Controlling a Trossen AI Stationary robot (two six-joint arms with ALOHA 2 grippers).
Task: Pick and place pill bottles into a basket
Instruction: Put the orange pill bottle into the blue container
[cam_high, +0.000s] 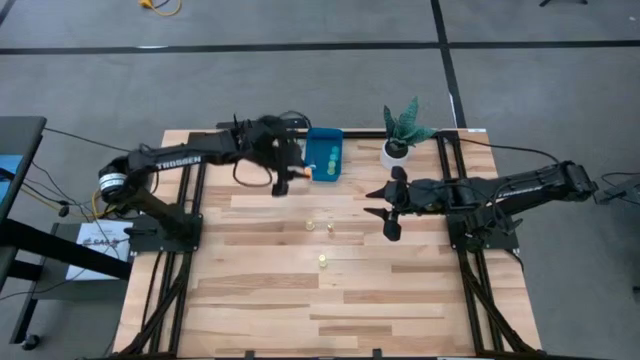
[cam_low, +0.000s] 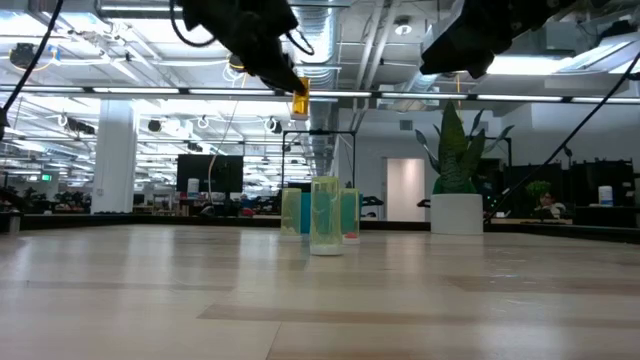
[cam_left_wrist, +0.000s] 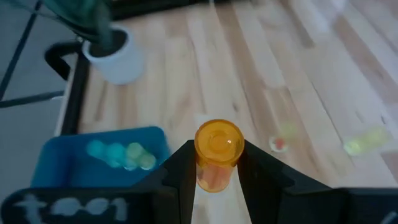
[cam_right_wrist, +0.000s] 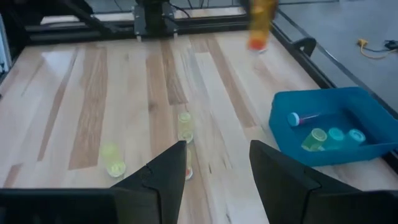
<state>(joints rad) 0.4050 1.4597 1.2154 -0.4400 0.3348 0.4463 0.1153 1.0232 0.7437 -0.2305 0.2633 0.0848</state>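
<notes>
— Wooden planks of the pale butcher-block table (cam_high: 260, 300) lie bare at the near edge; what stands closest on them?

— One small pale-yellow translucent pill bottle (cam_high: 323, 262), upright and alone. Farther back, two more tiny pale bottles (cam_high: 309, 225) stand close together near the table's middle.

— And the arms?

— The right end effector (cam_high: 388, 203) hangs above the table just right of those two bottles, its dark fingers spread wide with nothing between them. The right wrist view looks past them at the loose bottles and at the basket beyond.

— The left one?

— The left end effector (cam_high: 296, 174) is clamped on a small orange translucent pill bottle (cam_left_wrist: 217, 154), held well above the table. In the low view the bottle (cam_low: 300, 101) hangs high in the air. It sits just beside the basket's left wall, not over it.

— Where is that basket?

— The small rectangular bright-blue plastic basket (cam_high: 312, 158) stands at the far edge of the table, already holding several bottles: greenish ones and a pink one lying on its side.

— Anything beside it?

— A green potted plant in a white round pot (cam_high: 396, 150), near the basket on its right, at the far edge too.
</notes>
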